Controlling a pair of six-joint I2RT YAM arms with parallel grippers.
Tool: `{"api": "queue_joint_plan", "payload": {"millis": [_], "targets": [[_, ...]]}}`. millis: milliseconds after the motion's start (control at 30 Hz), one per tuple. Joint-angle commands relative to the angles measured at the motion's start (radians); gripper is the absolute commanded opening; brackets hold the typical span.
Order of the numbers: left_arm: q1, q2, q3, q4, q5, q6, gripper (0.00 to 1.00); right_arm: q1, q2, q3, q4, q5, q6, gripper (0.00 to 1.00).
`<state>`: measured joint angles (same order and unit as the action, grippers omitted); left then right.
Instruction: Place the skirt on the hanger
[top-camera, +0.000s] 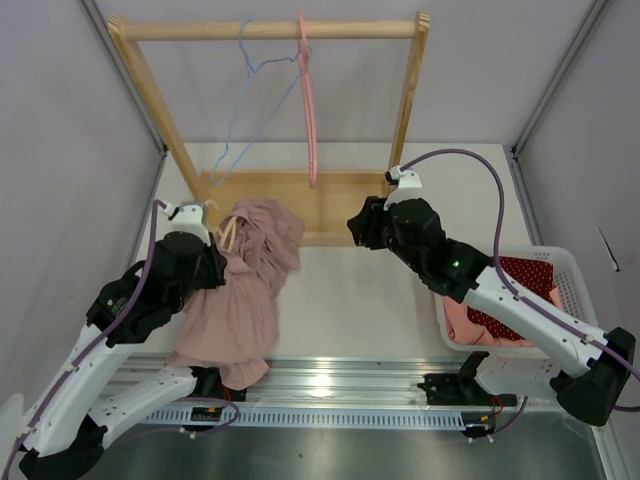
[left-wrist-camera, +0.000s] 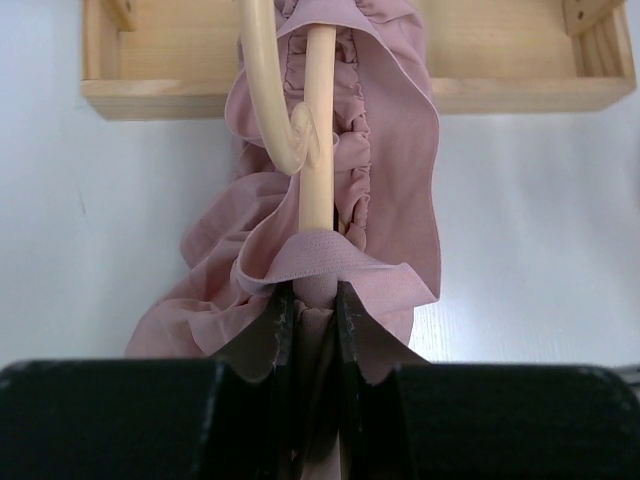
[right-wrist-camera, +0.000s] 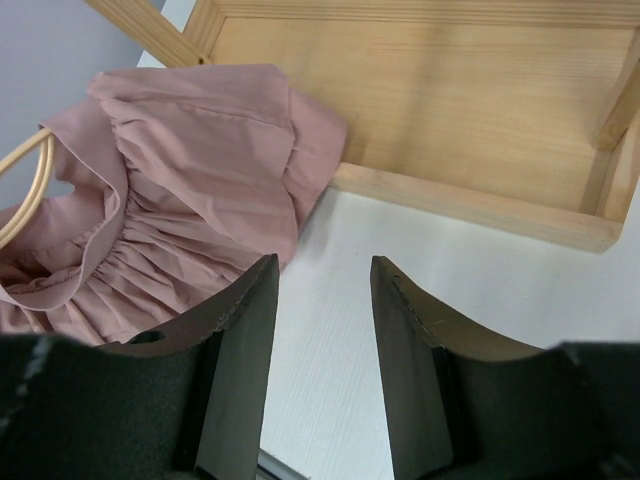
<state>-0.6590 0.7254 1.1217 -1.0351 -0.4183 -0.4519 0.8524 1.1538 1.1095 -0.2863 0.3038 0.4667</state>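
The pink skirt hangs from my left gripper down to the table. Its gathered waistband is threaded on a cream hanger. In the left wrist view, my left gripper is shut on the skirt fabric where the cream hanger runs into it; the hanger's hook curves up at the left. My right gripper is open and empty, to the right of the skirt. In the right wrist view, my right gripper is over the bare table, with the skirt and a bit of the hanger at the left.
A wooden clothes rack stands at the back, its base board just behind the skirt. A blue hanger and a pink hanger hang from its rail. A white basket with red and pink clothes is at the right.
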Motion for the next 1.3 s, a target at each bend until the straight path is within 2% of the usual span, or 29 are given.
{"api": "queue_joint_plan", "payload": {"millis": [0,267,467,600,733,1067,1267], "targets": [[0.045,-0.015,0.027,0.044,-0.054,-0.054,0.00,-0.021,-0.016,0.050,0.016,-0.041,-0.017,0.47],[0.206,0.019,0.067,0.092,-0.068,-0.048,0.00,-0.059,-0.019,0.056,0.029,-0.095,-0.022,0.47],[0.300,0.103,0.134,0.207,-0.040,0.062,0.00,-0.082,-0.025,0.059,0.027,-0.126,-0.034,0.46],[0.377,0.150,0.232,0.254,-0.037,0.165,0.00,-0.093,-0.026,0.062,0.026,-0.146,-0.040,0.46],[0.456,0.195,0.299,0.305,0.076,0.234,0.00,-0.101,-0.028,0.062,0.029,-0.161,-0.046,0.45],[0.458,0.226,0.389,0.394,0.326,0.377,0.00,-0.113,-0.039,0.043,0.038,-0.169,-0.050,0.45],[0.460,0.249,0.405,0.398,0.406,0.397,0.00,-0.121,-0.054,0.023,0.042,-0.163,-0.043,0.44]]}}
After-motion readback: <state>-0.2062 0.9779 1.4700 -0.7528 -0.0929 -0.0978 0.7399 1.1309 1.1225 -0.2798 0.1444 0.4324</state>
